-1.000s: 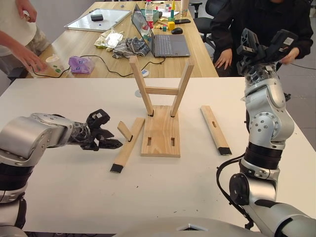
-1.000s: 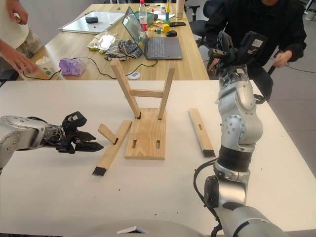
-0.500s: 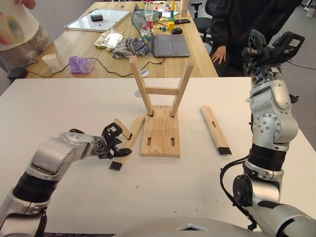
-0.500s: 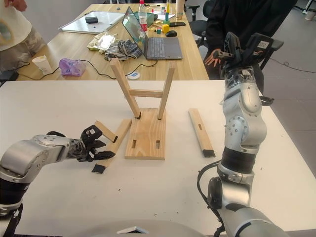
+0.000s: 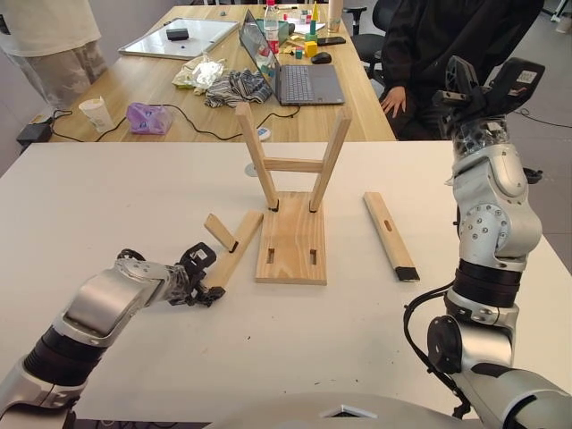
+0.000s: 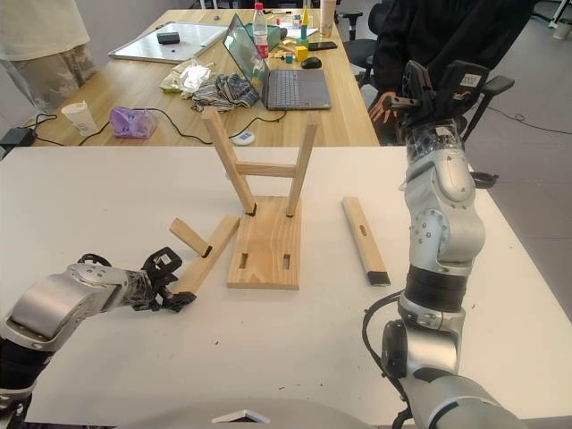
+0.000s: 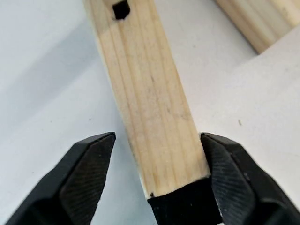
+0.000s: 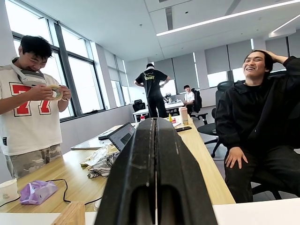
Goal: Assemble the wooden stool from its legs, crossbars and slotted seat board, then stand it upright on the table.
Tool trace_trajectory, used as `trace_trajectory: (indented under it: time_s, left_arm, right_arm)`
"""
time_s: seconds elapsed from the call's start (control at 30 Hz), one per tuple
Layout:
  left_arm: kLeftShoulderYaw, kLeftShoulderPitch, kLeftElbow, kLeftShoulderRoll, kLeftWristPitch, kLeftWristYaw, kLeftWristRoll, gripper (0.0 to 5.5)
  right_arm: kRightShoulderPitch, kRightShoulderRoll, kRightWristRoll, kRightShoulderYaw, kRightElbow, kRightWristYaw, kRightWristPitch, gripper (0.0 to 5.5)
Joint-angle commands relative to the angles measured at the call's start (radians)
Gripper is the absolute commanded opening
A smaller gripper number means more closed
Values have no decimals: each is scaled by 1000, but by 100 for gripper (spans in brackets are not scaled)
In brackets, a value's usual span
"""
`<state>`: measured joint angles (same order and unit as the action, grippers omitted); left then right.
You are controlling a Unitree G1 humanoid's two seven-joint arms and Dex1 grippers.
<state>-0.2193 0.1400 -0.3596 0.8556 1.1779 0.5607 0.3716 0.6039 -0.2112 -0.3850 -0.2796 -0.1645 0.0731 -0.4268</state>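
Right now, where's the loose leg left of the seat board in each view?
Left eye view: loose leg lies diagonally, left of the seat board.
Right eye view: same spot, left of centre.
Left wrist view: centre, between the pincer's fingers.
Right wrist view: faces the far desk.
Shared landmark: left pincer straddling its black-capped end.

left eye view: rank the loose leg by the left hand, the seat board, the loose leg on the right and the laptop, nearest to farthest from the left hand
1. Left loose leg: its black-tipped end sits in the open left hand.
2. Seat board: just right of that leg.
3. Right loose leg: beyond the board, right side.
4. Laptop: on the far desk.
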Motion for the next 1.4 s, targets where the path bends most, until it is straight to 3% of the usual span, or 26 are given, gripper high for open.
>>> trace_trajectory:
  time_s: [0.03,0.2,0.43,0.57,0.77,0.9,1.07,1.3,1.4]
  left_arm:
    - [-4,-49,79,-11,5,-33,-41,279]
    - [40,-39,160,-2,-50,-24,-54,208]
    - [300,57,203,-68,-193,92,90,204]
    - [443,142,198,-185,-326,62,166,204]
    - [525,222,183,-348,-479,0,232,203]
    - [541,283,108,-422,-443,41,421,203]
    - [506,395,92,-417,-319,134,659,203]
    - [422,425,76,-414,-287,214,731,203]
    - [386,422,67,-409,-280,261,741,203]
  right_arm:
    - [18,-19,11,6,2,3,10,0]
    - [22,-36,15,-7,2,2,16,0]
    - [37,-46,-14,4,28,40,14,0]
    - [60,-33,-116,-15,58,112,-14,0]
    - [139,-47,-269,-32,129,217,-95,0]
    - [219,-61,-471,-15,190,409,-273,0]
    - [342,-168,-786,-48,216,633,-581,99]
    - [401,-257,-807,9,299,801,-690,235]
    - [425,-257,-803,9,348,819,-706,239]
